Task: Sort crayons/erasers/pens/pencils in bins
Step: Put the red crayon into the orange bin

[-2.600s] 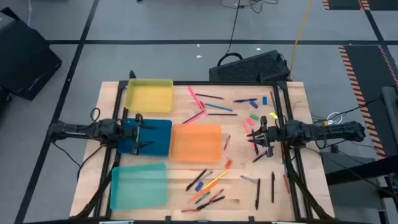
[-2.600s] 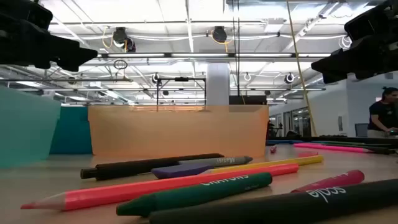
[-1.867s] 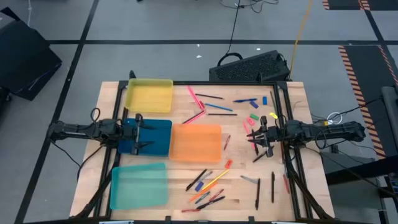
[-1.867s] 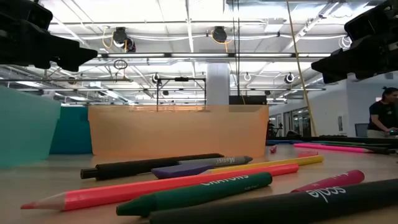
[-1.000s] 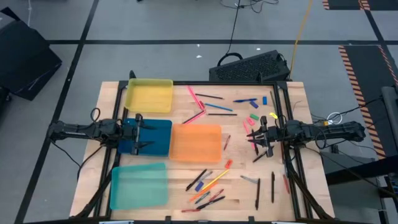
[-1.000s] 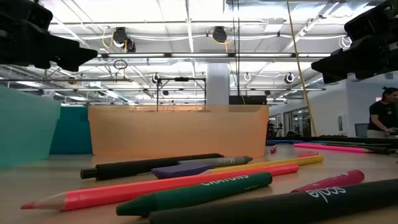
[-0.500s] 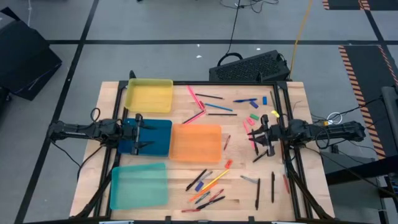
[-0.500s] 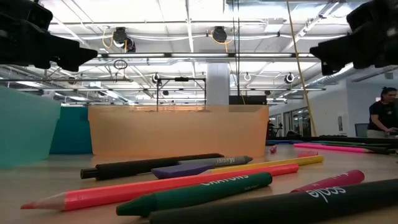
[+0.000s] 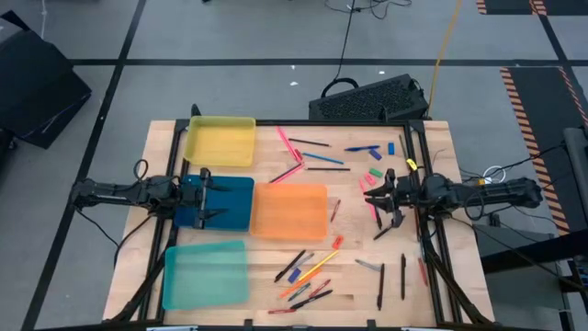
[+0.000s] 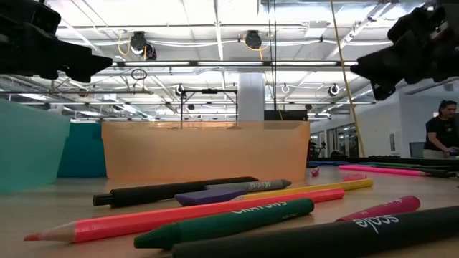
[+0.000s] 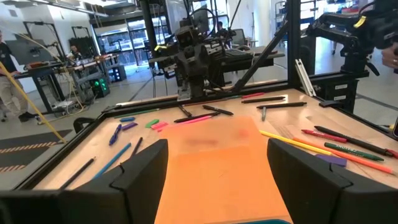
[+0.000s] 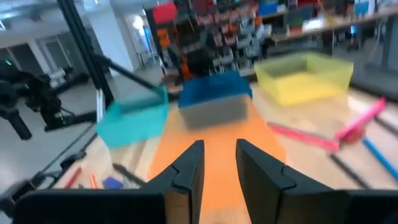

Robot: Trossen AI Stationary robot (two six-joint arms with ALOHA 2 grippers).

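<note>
On the wooden worktop [image 9: 441, 262], four bins [image 9: 289, 211] sit toward its left edge with pens and pencils [image 9: 306, 269] scattered toward its right, while the left gripper [image 9: 208, 200] hangs wide open and empty and the right gripper [image 9: 377, 196] hangs narrowly open, also empty.

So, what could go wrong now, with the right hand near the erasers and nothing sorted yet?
Two risks. The right hand hangs above a tight cluster of erasers and pencils, so it may pinch two items at once. Its path to the orange bin is short, but a lowered finger could sweep small items off the table edge.
</note>
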